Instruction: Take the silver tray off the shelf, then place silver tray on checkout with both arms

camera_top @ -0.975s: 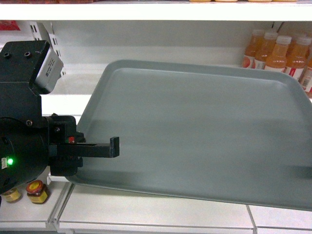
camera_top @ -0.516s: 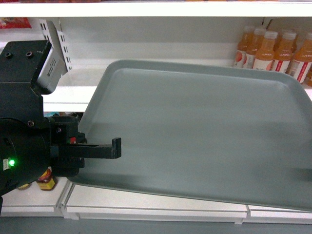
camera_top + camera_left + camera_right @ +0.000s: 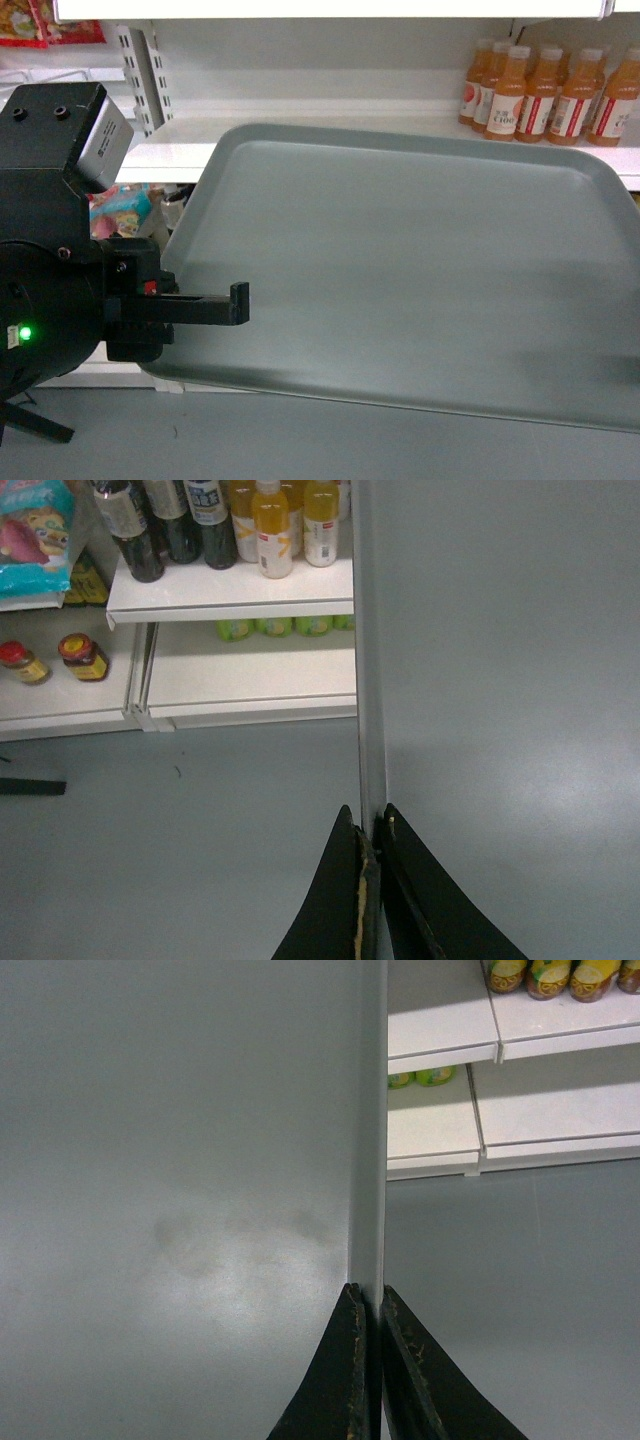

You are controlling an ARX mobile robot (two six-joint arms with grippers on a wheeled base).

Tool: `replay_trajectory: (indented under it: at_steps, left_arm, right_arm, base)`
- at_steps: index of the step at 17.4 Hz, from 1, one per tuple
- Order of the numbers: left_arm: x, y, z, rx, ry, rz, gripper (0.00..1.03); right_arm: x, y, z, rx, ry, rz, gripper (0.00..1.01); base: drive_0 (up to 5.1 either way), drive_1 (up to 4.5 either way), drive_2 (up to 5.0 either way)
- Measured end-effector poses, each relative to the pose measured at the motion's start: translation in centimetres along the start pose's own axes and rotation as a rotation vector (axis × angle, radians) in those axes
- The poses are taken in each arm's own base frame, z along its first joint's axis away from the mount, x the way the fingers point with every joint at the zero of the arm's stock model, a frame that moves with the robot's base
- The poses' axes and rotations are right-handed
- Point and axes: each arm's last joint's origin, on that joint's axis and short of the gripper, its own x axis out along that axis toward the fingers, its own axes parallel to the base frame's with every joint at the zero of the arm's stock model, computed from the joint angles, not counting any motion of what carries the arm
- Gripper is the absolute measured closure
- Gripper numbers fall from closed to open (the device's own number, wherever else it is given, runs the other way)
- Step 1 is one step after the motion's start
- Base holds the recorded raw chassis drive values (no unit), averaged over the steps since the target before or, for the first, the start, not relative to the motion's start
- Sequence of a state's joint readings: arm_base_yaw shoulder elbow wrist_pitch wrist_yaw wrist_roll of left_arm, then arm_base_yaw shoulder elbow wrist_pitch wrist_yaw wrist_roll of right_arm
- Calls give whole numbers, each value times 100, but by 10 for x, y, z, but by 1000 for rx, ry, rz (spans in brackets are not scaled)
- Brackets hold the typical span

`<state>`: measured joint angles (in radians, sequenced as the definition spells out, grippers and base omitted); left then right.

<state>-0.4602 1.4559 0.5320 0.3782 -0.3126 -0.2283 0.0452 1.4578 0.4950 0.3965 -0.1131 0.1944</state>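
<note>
The silver tray (image 3: 400,270) is a large grey-green sheet filling the head view, held in the air in front of the shelf (image 3: 300,140). My left gripper (image 3: 212,305) is shut on the tray's left rim, with one black finger lying across the top. In the left wrist view the left gripper (image 3: 372,825) pinches the rim (image 3: 368,680) edge-on. The right gripper (image 3: 368,1295) is shut on the opposite rim, beside the tray's flat surface (image 3: 180,1160). The right gripper does not show in the head view. The checkout is out of view.
Orange juice bottles (image 3: 540,95) stand on the shelf board behind the tray's far right corner. Snack packets (image 3: 120,210) lie on a lower board at the left. Bottles (image 3: 270,525) and jars (image 3: 80,655) fill low shelves. Grey floor (image 3: 200,830) lies beneath the tray.
The shelf boards and bottles have slid up and shrunk in the head view, and grey floor now shows below the tray. Both grips on the tray are unchanged.
</note>
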Motion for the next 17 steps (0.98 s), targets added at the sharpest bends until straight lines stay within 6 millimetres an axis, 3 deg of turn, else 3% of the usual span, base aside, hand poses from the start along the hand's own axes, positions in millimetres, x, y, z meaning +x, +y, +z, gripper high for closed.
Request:
replay_trajectory:
  at_steps: [17]
  left_arm:
    - [0,0,0,1,4,0,100]
  right_arm:
    - [0,0,0,0,2,0,98]
  base:
    - [10,-422,443]
